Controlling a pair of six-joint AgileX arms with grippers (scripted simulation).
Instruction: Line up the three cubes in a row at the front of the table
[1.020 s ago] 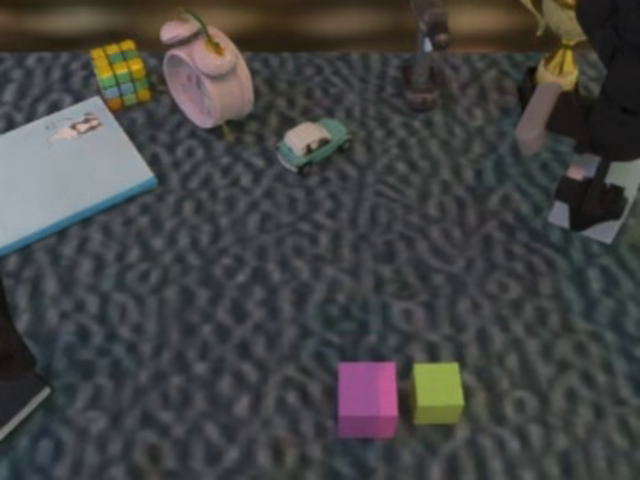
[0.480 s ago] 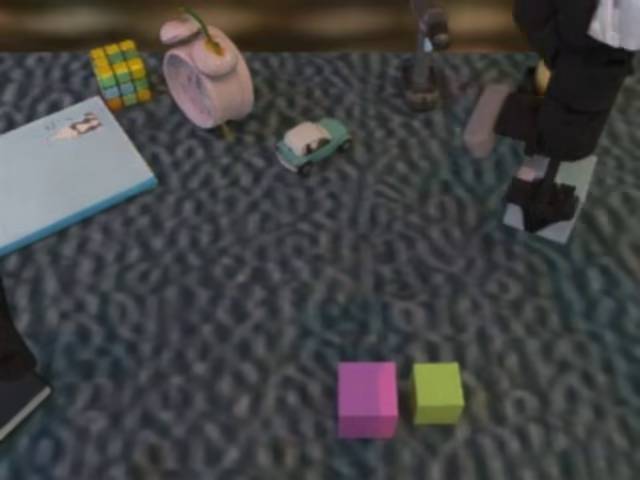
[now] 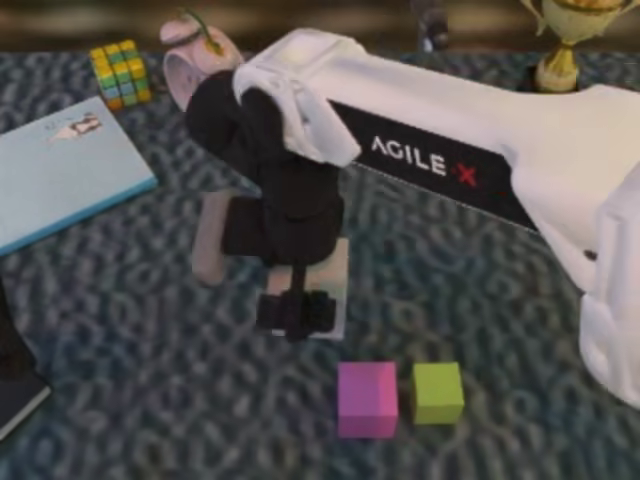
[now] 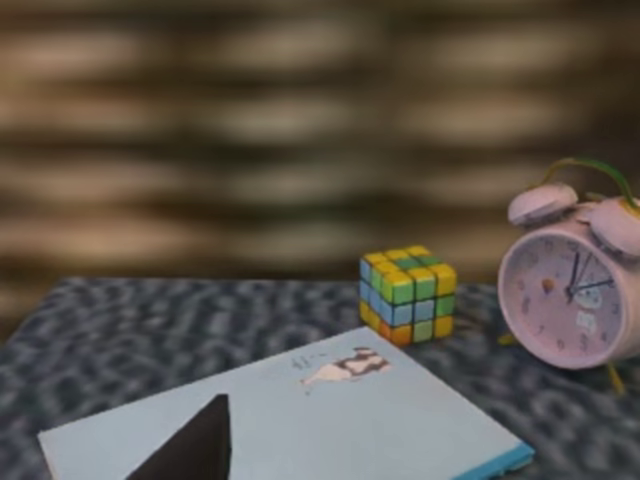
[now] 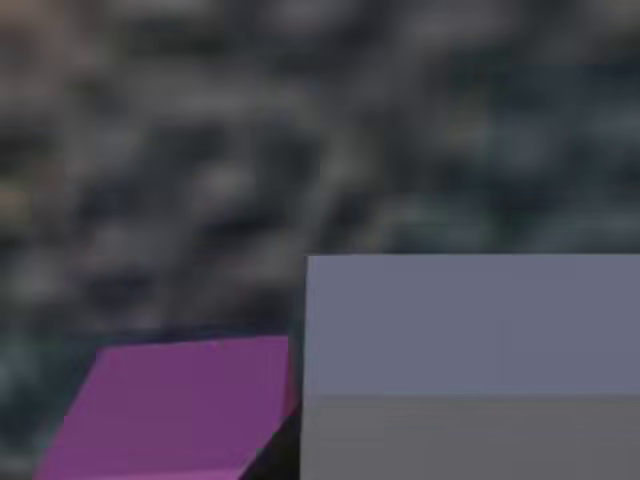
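The magenta-pink cube (image 3: 367, 399) and the small lime-green cube (image 3: 438, 392) sit side by side at the front of the table (image 3: 150, 330), right of centre. My right gripper (image 3: 293, 312) is shut on the pale lavender-white cube (image 3: 333, 285), holding it over the table just behind and to the left of the magenta cube. In the right wrist view the lavender cube (image 5: 470, 350) fills the near field, with the magenta cube (image 5: 170, 410) below and beside it. My left arm (image 3: 12, 370) is parked at the table's left front edge.
A light blue notebook (image 3: 60, 180) lies at the back left, with a multicoloured puzzle cube (image 3: 120, 73) behind it. A pink alarm clock (image 3: 185, 55) is partly hidden by my right arm. A gold trophy (image 3: 565, 40) stands at the back right.
My right arm has swung from the back right corner across to the middle front, carrying the lavender cube. The magenta and green cubes have not moved.
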